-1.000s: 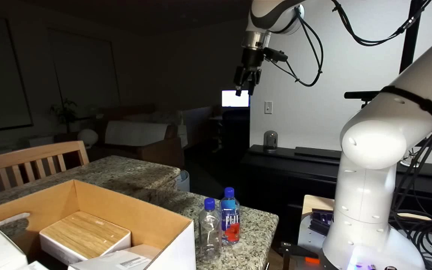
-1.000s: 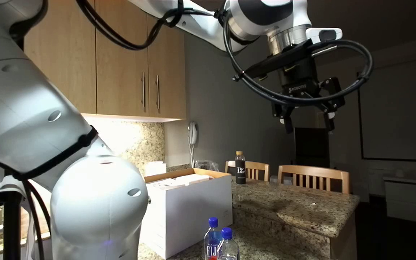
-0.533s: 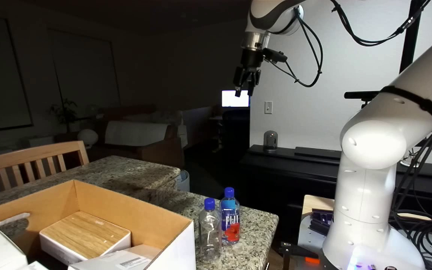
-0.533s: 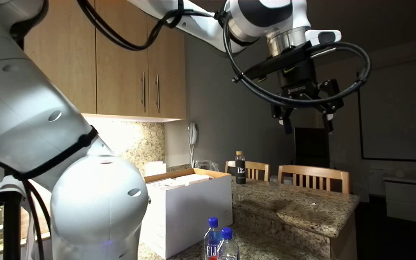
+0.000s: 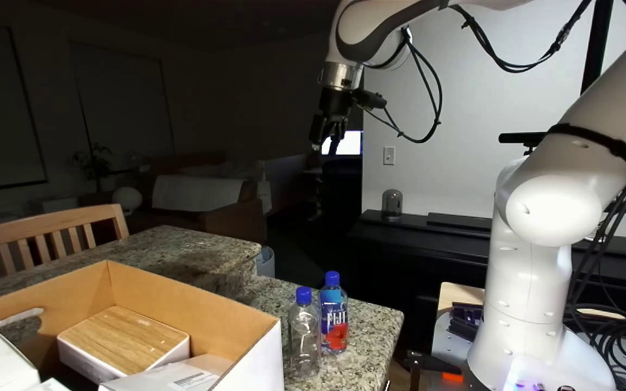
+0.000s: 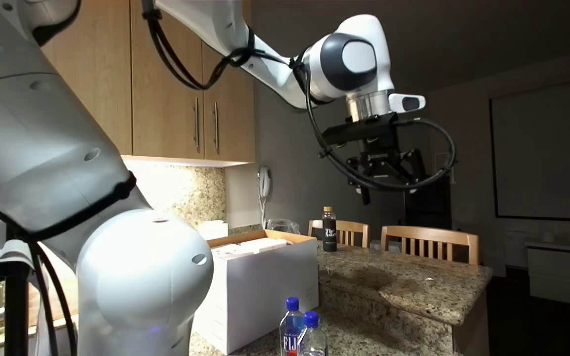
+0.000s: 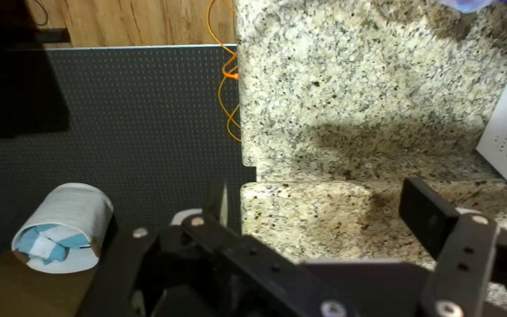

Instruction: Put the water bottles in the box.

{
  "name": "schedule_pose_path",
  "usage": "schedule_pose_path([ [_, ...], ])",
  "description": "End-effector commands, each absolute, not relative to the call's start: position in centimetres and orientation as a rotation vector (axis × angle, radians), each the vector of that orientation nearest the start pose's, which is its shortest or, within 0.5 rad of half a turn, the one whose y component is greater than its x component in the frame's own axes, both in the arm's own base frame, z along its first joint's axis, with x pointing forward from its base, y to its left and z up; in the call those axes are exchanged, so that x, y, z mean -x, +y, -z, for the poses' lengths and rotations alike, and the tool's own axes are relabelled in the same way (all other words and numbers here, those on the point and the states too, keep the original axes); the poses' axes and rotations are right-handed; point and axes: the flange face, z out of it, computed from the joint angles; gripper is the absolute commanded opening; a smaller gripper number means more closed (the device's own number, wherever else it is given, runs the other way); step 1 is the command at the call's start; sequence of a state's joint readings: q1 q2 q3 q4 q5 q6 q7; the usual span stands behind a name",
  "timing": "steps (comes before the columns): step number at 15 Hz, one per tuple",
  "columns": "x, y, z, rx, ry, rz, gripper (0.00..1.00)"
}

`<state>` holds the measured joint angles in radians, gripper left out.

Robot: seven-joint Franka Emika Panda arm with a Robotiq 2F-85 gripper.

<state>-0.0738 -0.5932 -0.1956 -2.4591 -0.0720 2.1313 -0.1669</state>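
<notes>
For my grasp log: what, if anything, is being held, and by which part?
Nothing: the black two-fingered hand is open, its fingers apart with nothing between.

FIJI: water bottle (image 5: 333, 320); ROBOTIQ: hand (image 6: 389, 194); "The…": dark bottle (image 6: 329, 232).

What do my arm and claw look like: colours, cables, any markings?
The arm is glossy white and rounded, with dark grey trim, a black strap and a silver wrist collar. Black cables run along it. The claw is black, two-fingered, with small, blurred pale lettering.
</notes>
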Motion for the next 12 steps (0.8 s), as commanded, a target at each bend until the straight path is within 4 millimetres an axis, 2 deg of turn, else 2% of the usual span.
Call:
schedule_pose_path([
  [1, -39.5, -7.5, -48.9, 3.087, -0.082, 0.418, 1.0],
  [4, -39.2, -3.7, -44.6, 3.06, -0.208, 0.337, 1.0],
  [6, -38.8, -2.0, -42.4, 3.056, -0.255, 0.248, 1.0],
  [9, -37.6, -0.3, -39.6, 3.055, -0.311, 0.155, 1.0],
  [12, -36.0, 0.3, -36.9, 3.06, -0.328, 0.059, 1.0],
])
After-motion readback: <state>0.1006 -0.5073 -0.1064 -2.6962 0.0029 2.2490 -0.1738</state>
